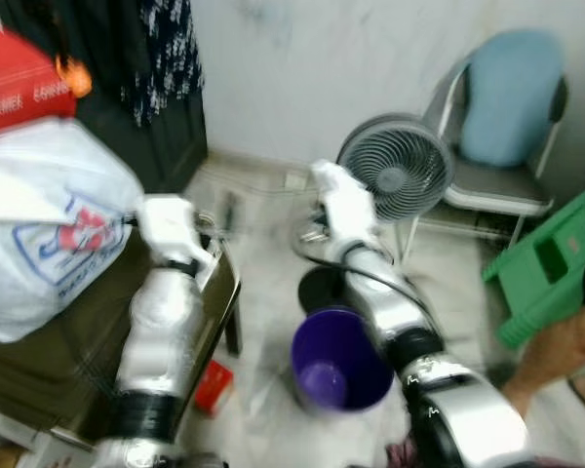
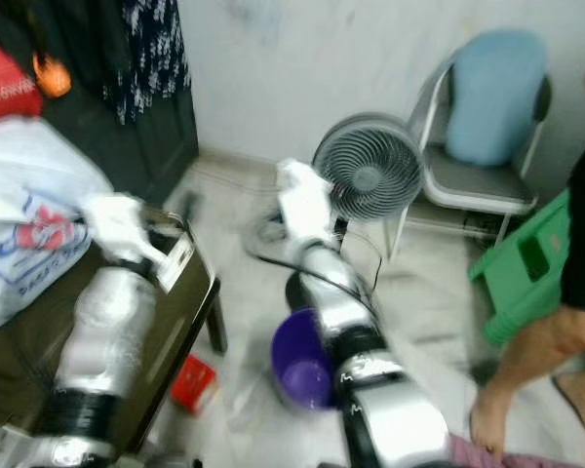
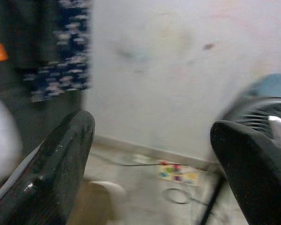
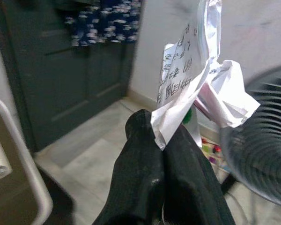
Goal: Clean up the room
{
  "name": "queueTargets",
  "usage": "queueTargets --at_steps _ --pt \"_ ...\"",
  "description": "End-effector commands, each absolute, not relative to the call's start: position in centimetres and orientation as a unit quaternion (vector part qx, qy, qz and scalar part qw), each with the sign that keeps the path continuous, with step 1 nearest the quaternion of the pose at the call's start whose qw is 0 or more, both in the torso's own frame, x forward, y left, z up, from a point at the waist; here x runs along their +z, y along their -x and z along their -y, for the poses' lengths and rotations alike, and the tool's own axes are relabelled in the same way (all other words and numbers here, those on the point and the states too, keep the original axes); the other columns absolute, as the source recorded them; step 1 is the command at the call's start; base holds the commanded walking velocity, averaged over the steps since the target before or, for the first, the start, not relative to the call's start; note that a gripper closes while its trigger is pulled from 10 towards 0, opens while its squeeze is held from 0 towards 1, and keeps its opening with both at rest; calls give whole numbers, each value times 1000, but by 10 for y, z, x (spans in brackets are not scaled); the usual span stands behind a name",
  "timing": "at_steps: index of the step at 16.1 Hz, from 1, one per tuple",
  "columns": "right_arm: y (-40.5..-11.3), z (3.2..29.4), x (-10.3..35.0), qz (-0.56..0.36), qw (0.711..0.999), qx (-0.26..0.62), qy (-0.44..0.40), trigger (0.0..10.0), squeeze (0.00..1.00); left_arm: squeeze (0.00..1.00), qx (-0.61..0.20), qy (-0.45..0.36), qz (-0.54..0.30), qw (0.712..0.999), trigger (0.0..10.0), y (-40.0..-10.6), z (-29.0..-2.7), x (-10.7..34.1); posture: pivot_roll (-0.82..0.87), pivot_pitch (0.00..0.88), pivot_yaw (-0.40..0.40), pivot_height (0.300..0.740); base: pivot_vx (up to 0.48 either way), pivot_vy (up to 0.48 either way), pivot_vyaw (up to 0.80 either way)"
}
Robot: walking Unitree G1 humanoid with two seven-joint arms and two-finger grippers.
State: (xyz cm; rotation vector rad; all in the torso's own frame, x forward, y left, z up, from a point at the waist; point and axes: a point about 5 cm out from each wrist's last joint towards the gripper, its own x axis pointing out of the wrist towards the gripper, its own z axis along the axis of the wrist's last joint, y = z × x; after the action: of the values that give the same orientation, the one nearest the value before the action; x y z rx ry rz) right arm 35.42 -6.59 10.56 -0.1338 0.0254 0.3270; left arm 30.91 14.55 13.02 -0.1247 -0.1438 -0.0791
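R gripper (image 4: 161, 140), jaws pinched on crumpled paper (image 4: 192, 79), near fan (image 1: 395, 166); L gripper (image 3: 152, 154) jaws wide over worktop (image 2: 190, 302); purple bin (image 1: 339, 361) at 6 o'clock.

Pale wall (image 1: 302, 68) behind, light floor (image 1: 263, 292), grey fan (image 1: 395, 166) beside a padded chair (image 1: 502, 127), dark door (image 4: 61, 70) left, green stool (image 1: 546, 268) right.
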Motion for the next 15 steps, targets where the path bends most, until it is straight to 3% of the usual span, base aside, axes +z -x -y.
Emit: queueTargets --at_steps 1,6,10,15 --pt "-359 83 108 -10 987 141 76 10000 0 0 -56 68 70 994 10000 -310 -133 131 39 0 -49 740 0 0 0" --pt "-358 83 105 -17 987 141 75 10000 0 0 -47 13 66 997 10000 -312 -144 129 41 0 -49 740 0 0 -563" --pt "-357 83 104 -19 987 142 75 10000 0 0 -35 -92 89 991 10000 -309 -149 129 41 0 -48 740 0 0 -800" --pt "-352 85 100 -21 988 139 70 10000 0 0 -3 -33 53 998 10000 -291 -167 113 46 3 -52 740 0 0 -800"
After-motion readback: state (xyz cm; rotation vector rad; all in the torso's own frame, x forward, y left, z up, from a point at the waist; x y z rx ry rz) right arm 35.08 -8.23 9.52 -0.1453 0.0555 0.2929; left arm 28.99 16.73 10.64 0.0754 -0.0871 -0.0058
